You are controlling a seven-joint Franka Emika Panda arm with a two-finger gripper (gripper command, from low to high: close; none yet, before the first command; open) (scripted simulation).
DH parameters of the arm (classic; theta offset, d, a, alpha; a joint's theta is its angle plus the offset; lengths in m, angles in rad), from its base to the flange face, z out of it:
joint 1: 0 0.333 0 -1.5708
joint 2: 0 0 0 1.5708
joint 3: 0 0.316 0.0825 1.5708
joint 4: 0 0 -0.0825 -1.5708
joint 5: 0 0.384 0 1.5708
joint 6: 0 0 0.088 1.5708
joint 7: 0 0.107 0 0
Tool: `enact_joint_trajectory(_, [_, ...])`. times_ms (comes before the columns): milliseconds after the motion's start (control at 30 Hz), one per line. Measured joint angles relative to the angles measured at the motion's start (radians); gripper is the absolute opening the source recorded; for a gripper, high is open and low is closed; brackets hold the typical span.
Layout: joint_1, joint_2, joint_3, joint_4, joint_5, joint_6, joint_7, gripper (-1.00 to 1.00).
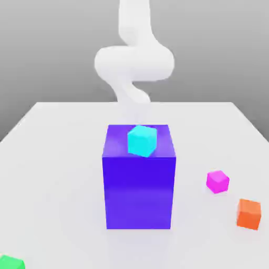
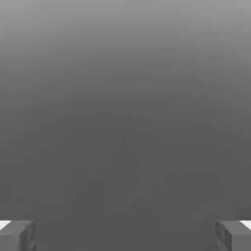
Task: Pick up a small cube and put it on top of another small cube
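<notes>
One large blue-violet block (image 1: 138, 189), four small cubes, one arm (image 1: 134, 60).
The cyan cube (image 1: 142, 140) sits atop the block; the small cube (image 1: 217, 181), magenta, rests on the table (image 1: 52, 173) near one orange cube (image 1: 249, 213); one green cube (image 1: 10, 262) lies apart; the gripper (image 2: 125, 235) gapes wide, empty.

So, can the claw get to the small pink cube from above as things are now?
Probably yes. The pink cube sits alone on the white table, apart from the orange cube and the big blue-violet block, with nothing over it. The claw is open with nothing between its fingers.
</notes>
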Motion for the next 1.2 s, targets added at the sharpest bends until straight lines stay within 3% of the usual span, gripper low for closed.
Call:
enact_joint_trajectory(467, [0.403,0.364,0.023,-0.300,0.063,0.282,-0.541,0.00])
enact_joint_trajectory(733, [0.587,0.568,0.091,-0.469,0.075,0.442,-0.828,0.00])
enact_joint_trajectory(933, [0.675,0.732,0.143,-0.565,-0.009,0.573,-0.940,0.00])
enact_joint_trajectory(1133, [0.754,0.945,0.034,-0.532,-0.105,0.746,-0.882,0.00])
enact_joint_trajectory(1167, [0.770,0.979,0.018,-0.526,-0.106,0.774,-0.879,-1.00])
enact_joint_trajectory(1200, [0.770,0.979,0.018,-0.526,-0.106,0.774,-0.879,-1.00])
